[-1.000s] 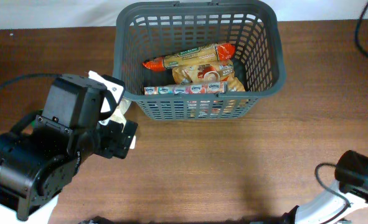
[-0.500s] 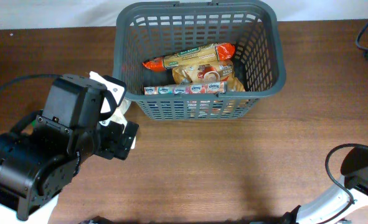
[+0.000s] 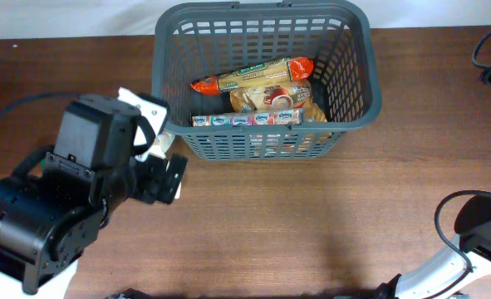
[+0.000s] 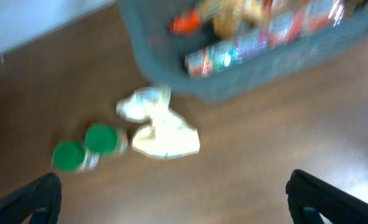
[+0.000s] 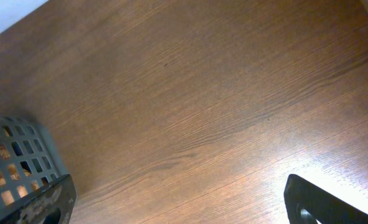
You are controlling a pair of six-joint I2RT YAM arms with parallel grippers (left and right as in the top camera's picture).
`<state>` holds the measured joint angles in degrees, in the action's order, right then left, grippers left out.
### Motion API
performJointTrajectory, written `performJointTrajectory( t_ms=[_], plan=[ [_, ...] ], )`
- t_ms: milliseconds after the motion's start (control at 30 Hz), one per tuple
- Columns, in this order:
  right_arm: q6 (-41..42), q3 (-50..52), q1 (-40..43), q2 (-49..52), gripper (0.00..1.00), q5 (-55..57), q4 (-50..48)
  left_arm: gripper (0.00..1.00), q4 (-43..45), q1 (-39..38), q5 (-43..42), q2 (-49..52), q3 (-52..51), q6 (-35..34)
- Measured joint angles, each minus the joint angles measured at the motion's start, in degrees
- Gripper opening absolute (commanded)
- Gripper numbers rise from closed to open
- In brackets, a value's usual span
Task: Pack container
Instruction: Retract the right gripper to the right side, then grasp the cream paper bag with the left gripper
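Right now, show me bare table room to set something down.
Free: the bare tabletop in front of the basket, between the left arm and right arm; also right of the basket. Crowded: its left corner, with cream packets and green-capped items.

Matt plastic container (image 3: 357, 100) on smooth wooden table (image 3: 311, 224).

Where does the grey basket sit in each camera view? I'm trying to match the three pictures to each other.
Overhead: the basket is at upper centre, and its whole rim is visible.
Left wrist: upper right, blurred, with only its near wall and one corner showing.
Right wrist: lower-left edge, where just a lattice corner shows.
Shared landmark: the brown wooden table, which the basket stands on in all three views.
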<state>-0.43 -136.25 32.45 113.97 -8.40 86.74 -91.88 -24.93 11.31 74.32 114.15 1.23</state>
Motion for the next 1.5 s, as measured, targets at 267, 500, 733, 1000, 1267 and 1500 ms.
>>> performJointTrajectory(
  t_ms=[267,500,733,1000,1267,1500],
  plan=[
    [0.0,0.0,0.0,0.0,0.99,0.0,0.0,0.99,4.5,0.3,1.5,0.3,0.0,-0.1],
    [0.0,0.0,0.0,0.0,0.99,0.0,0.0,0.99,2.4,13.0,5.4,6.0,-2.8,-5.5],
    [0.0,0.0,0.0,0.0,0.99,0.0,0.0,0.99,8.3,30.1,-4.7,16.3,-5.0,-5.6],
    [0.0,0.0,0.0,0.0,0.99,0.0,0.0,0.99,9.0,33.3,-11.8,30.7,-5.1,-2.3],
    [0.0,0.0,0.0,0.0,0.99,0.0,0.0,0.99,10.3,29.7,-14.2,45.0,-5.2,-0.6],
    [0.0,0.0,0.0,0.0,0.99,0.0,0.0,0.99,14.0,29.7,-14.5,51.0,-8.0,-0.1]
  ],
)
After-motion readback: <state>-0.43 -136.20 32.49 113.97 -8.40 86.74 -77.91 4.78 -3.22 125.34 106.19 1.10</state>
